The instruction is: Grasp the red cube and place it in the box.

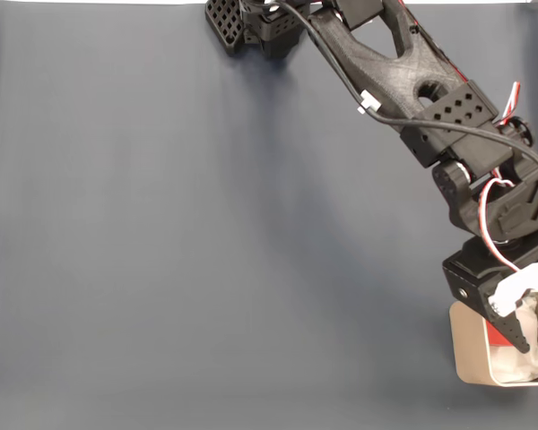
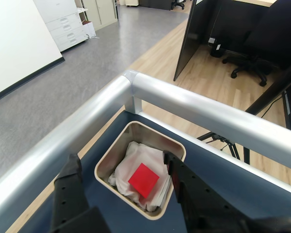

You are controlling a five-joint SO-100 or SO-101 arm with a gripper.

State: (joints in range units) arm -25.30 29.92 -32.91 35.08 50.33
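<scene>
1. The counter (image 1: 161,224) is plain dark blue-grey, edged by a silver rail (image 2: 208,114).
2. Beyond lie grey carpet (image 2: 82,58) and wooden floor (image 2: 208,73).
3. White drawers (image 2: 63,22), a dark partition (image 2: 196,34) and an office chair (image 2: 252,53) stand behind.

Red cube lying in the box, open hand above it.

In the wrist view the red cube (image 2: 144,179) rests flat on white padding (image 2: 136,160) inside the beige box (image 2: 117,146), which sits on the dark blue counter (image 2: 223,160) beside its silver corner rail (image 2: 194,104). The hand (image 2: 121,167) hangs over the box, its black fingers (image 2: 70,189) spread apart, the cube untouched between them.
</scene>
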